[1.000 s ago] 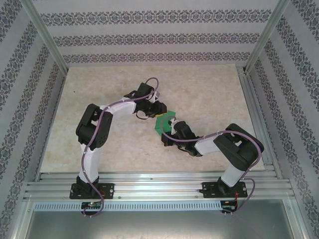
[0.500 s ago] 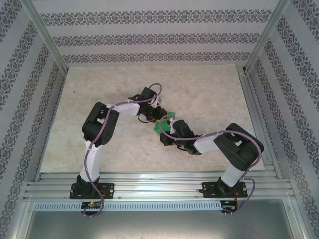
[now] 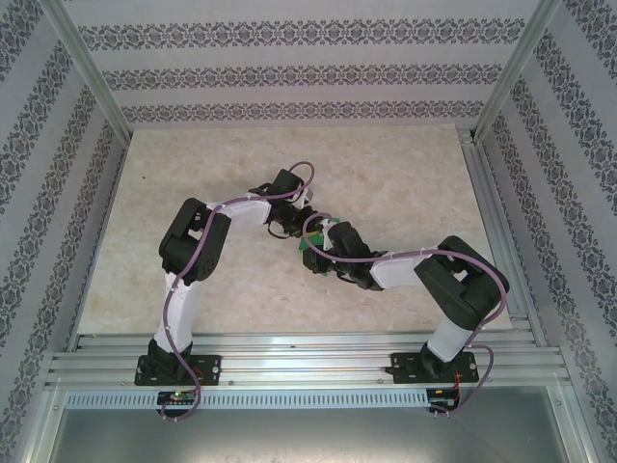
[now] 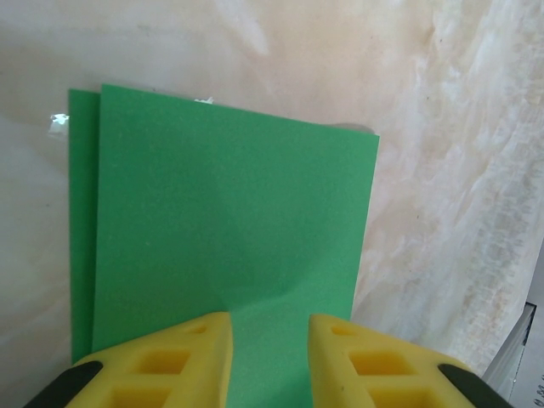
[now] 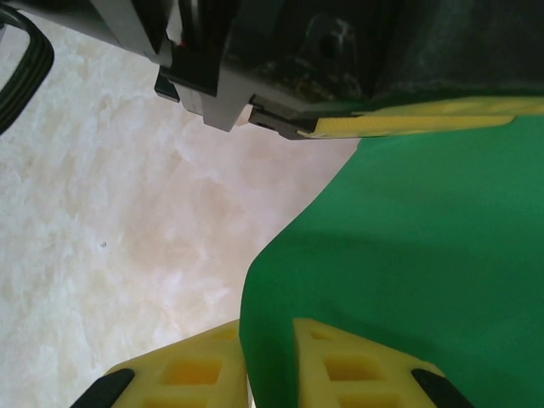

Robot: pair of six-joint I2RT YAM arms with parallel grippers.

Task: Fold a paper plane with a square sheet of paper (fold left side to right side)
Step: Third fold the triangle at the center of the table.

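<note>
Paper sits mid-table, between both arms. It's doubled over, with the lower layer peeking out along one side, so the edges aren't flush.

Left gripper: jaws part spread, tips down on the sheet and not pinching. The paper shows flat in the gap, with a small buckle just ahead of the tips.

Right gripper: jaws slightly open, with a lifted, curling edge of the paper running between them. It's loose, not clamped.

Handling, my read:
- The sheet is very light, thin and floppy, so it bows as soon as an edge lifts.
- It likely skates on the smooth table and takes stray creases easily.
- Take it at a free edge or corner with a light pinch, and keep the other tips pinning the flat part.
</note>
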